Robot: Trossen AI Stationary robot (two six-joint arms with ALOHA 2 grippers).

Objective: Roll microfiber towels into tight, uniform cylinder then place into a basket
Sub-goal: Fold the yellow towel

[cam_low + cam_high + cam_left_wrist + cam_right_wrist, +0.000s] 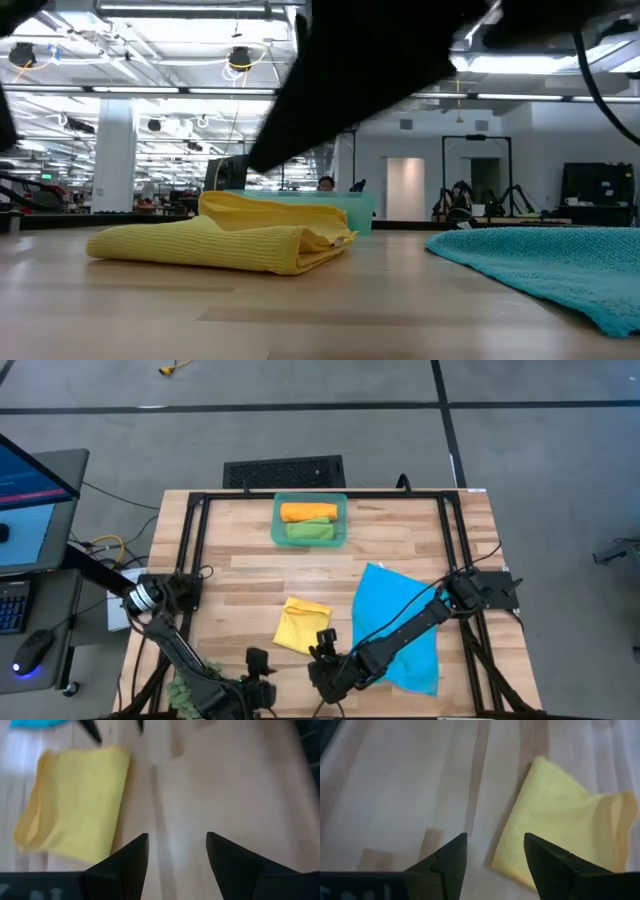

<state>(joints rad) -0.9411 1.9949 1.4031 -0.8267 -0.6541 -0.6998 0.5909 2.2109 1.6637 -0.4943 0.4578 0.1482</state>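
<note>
Evidently both pincers, left pincer (pixel 177 851) and right pincer (pixel 495 851), hung open and empty beside the folded yellow towel (pixel 301 626) near the bench's (pixel 240 575) front edge, ready to roll it.

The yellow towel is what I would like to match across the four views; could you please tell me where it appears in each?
High view: the yellow towel lies folded low in the middle, left of the blue towel.
Low view: it lies left of centre, the blue towel on the right.
Left wrist view: upper left, beyond the open jaws.
Right wrist view: right side.
Shared landmark: the blue towel, also a sliver at the left wrist view's top left.
</note>
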